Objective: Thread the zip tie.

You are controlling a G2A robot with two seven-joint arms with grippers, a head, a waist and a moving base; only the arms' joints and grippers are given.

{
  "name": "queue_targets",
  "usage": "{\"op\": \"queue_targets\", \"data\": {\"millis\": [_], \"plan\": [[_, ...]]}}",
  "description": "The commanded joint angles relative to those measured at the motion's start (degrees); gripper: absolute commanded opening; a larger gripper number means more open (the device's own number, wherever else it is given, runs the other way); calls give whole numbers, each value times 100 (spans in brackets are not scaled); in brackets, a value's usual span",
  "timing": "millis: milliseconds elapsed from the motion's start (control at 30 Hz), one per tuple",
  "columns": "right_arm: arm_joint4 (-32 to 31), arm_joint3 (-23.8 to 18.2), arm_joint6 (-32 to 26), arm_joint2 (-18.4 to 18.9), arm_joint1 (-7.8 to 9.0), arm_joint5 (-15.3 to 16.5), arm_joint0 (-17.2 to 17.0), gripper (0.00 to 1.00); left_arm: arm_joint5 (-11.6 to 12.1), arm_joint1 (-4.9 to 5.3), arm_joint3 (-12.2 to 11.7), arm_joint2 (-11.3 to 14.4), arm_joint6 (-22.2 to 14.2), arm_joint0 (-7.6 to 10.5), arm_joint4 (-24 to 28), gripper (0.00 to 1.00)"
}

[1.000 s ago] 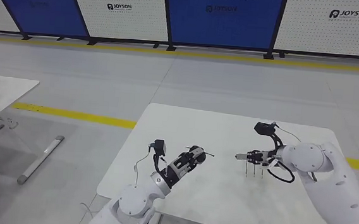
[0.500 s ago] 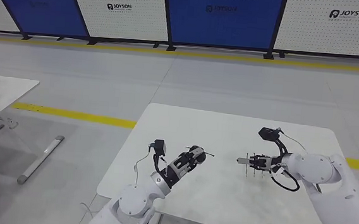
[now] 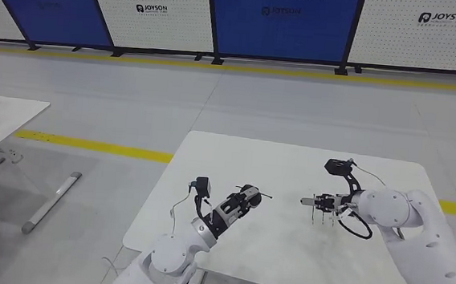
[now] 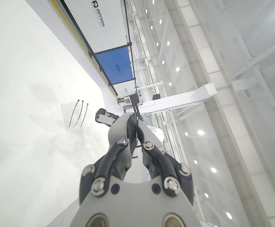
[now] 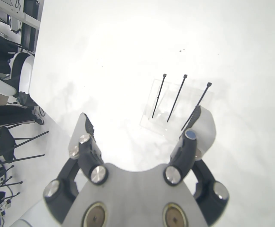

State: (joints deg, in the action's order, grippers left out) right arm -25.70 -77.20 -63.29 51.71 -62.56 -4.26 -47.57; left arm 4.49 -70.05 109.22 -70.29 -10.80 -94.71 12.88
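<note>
Three thin black plastic zip ties lie side by side on a clear sheet on the white desk, with the right pincer spread wide above them. The left pincer is clenched on what looks like a fourth zip tie.

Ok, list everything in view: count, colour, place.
table: one, white, under both arms
loose zip ties: three, black, side by side on the clear sheet
clear sheet: one, transparent, flat on the table
held zip tie: one, black, pinched in the left tool
wall panels: several, blue and white, behind the table
left tool: one, white and black, shut on the held zip tie
right tool: one, white and black, open, close to the loose zip ties
</note>
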Motion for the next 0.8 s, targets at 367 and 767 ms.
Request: {"op": "queue_targets", "data": {"millis": [367,767], "plan": [[-198,148,36,-35,-28,-262,23,80,0,0,0,0,0,0,0,0],[-421,343,-85,-174,-103,-712,121,52,0,0,0,0,0,0,0,0]]}}
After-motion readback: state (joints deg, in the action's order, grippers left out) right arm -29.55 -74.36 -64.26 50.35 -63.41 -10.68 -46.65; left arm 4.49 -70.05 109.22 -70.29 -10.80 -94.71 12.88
